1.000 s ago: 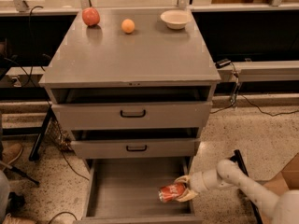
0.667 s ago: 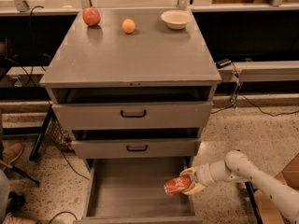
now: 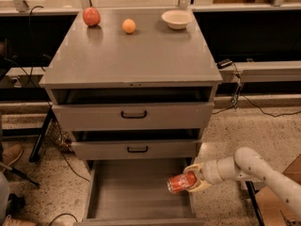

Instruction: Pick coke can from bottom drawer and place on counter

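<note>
Over the bottom drawer (image 3: 131, 192), the tool (image 3: 190, 181) clamps the coke can (image 3: 179, 183); lettering unreadable.

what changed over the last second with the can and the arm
The pincer, shut on the coke can, has carried it up and a little to the right, from lower in the bottom drawer toward its right wall. Nothing was let go. The counter, apple, orange, bowl and upper drawers stayed as they were.
</note>
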Robot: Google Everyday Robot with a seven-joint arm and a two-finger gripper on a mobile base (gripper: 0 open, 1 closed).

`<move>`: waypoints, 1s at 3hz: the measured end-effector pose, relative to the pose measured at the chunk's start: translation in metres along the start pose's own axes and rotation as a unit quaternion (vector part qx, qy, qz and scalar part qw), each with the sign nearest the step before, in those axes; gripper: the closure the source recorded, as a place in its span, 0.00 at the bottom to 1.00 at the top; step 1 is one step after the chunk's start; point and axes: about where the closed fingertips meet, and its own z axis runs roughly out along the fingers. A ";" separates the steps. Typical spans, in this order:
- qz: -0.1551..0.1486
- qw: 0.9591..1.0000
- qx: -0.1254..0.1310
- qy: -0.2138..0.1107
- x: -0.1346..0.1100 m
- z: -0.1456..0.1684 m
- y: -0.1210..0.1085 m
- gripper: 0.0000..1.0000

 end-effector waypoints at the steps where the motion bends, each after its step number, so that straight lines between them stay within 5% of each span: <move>1: -0.036 0.999 0.014 0.010 -0.061 -0.054 -0.002 1.00; 2: -0.070 0.997 0.023 0.027 -0.129 -0.104 -0.009 1.00; 3: -0.131 0.990 0.037 0.044 -0.194 -0.148 -0.014 1.00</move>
